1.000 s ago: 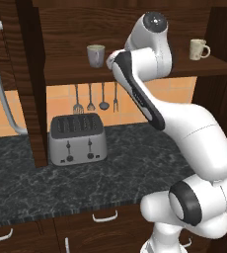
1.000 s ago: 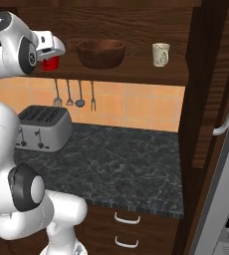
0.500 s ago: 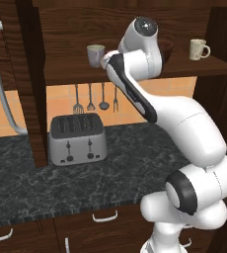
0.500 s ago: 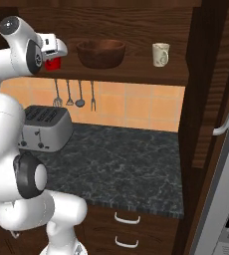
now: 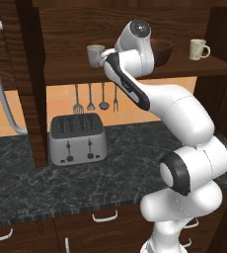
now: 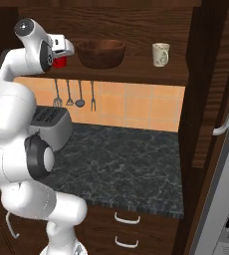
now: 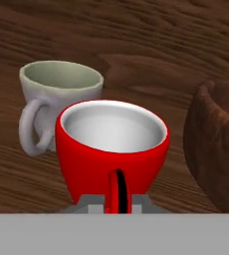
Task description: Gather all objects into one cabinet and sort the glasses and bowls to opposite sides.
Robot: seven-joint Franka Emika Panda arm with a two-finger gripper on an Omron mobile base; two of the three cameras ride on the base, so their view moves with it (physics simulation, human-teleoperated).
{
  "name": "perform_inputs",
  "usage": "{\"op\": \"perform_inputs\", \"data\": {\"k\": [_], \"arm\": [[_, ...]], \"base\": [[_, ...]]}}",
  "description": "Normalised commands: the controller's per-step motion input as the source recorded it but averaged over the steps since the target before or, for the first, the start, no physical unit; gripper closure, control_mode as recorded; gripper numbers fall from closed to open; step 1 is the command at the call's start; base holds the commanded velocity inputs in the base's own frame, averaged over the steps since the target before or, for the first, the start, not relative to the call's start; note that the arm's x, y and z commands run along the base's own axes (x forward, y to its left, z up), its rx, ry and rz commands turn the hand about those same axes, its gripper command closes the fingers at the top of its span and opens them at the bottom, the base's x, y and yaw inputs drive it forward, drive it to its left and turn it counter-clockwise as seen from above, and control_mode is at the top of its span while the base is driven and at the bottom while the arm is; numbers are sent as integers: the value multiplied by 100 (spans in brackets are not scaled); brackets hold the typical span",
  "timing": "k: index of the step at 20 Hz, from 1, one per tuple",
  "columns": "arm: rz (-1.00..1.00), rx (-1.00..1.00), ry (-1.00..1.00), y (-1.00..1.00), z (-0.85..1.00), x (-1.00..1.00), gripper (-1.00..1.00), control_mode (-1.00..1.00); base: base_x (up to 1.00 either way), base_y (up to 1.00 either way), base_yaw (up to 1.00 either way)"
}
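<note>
dark brown wood-grain cabinet (image 5: 31, 74) spans the upper part of both base views, its thick shelf board (image 6: 131, 74) running above the tiled wall, long curved white door handle (image 5: 2, 94) at far left of the left base view. below it, black speckled counter (image 6: 121, 159) carrying a silver four-slot toaster (image 5: 77, 140), with thin metal utensils (image 5: 91, 98) hanging on the wall just above it. on the shelf, wide reddish-brown wooden bowl (image 6: 100, 53) sits near the middle; in the hand view its rim (image 7: 216, 144) is just right of the red cup, apart from it. cream handled mug (image 6: 160, 54) stands well to the right of the bowl, upright. grey handled mug (image 7: 57, 102) stands upright at the left end of the shelf, just behind and left of the red cup; touching or not is hard to tell. red cup (image 7: 111, 152), white inside, upright, between grey mug and bowl, low over the shelf board. gripper (image 6: 61, 50) is closed on the red cup's handle, which shows at the bottom of the hand view.
</note>
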Motion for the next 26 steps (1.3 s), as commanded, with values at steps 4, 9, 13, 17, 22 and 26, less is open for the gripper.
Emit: {"op": "perform_inputs", "data": {"k": [4, 9, 13, 17, 22, 26], "arm": [[0, 0, 0, 11, -24, 55, 100, -100], [0, 0, -5, 13, -58, 12, 100, -100], [0, 0, -4, 2, -74, -24, 100, -100], [0, 0, 0, 0, -77, -32, 100, -100], [0, 0, 0, 2, -51, 0, -100, -100], [0, 0, 2, 1, -3, 0, -100, -100]], "base": [[0, 0, 0], [0, 0, 0], [0, 0, 0], [0, 0, 0], [0, 0, 0], [0, 0, 0]]}}
